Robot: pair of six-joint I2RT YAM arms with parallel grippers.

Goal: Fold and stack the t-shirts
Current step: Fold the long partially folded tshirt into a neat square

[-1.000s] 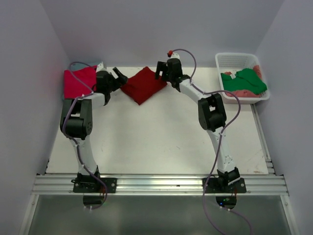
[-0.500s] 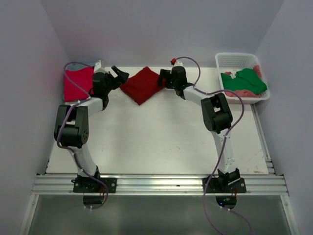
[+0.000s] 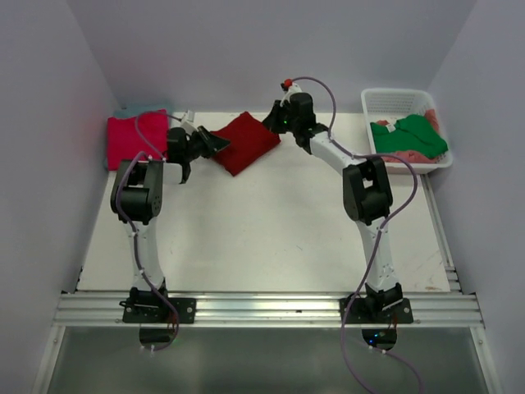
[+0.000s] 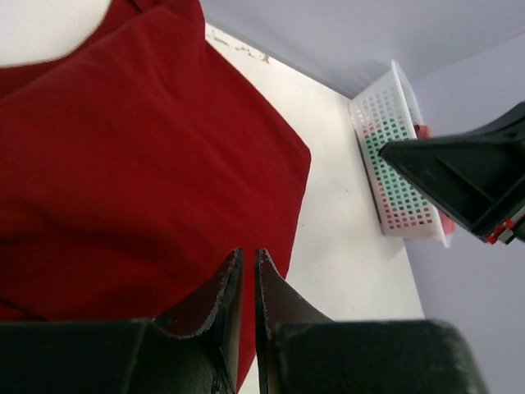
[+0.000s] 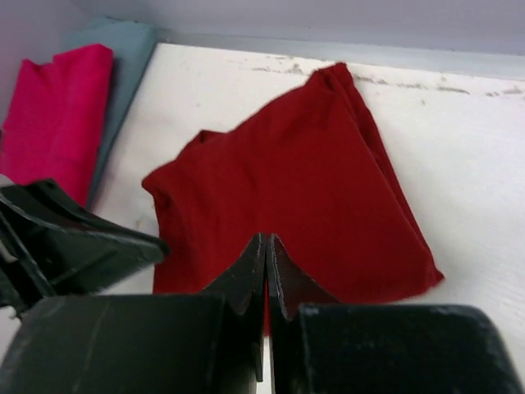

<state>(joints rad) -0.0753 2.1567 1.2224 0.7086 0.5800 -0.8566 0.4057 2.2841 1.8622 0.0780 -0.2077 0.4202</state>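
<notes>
left jaws and right jaws hover near opposite corners of the dark red t-shirt.

I see the dark red folded cloth t-shirt lying at the back of the white flat counter, a little left of centre. The left tool sits at its left corner and the right tool at its far right corner, so the shirt lies between them. In the far left corner, the magenta-pink folded cloth t-shirt rests on the teal cloth t-shirt. In the far right corner stands the white plastic lattice basket, well apart from the middle shirt. Inside it, the green cloth t-shirt lies on the salmon-pink cloth t-shirt.
</notes>
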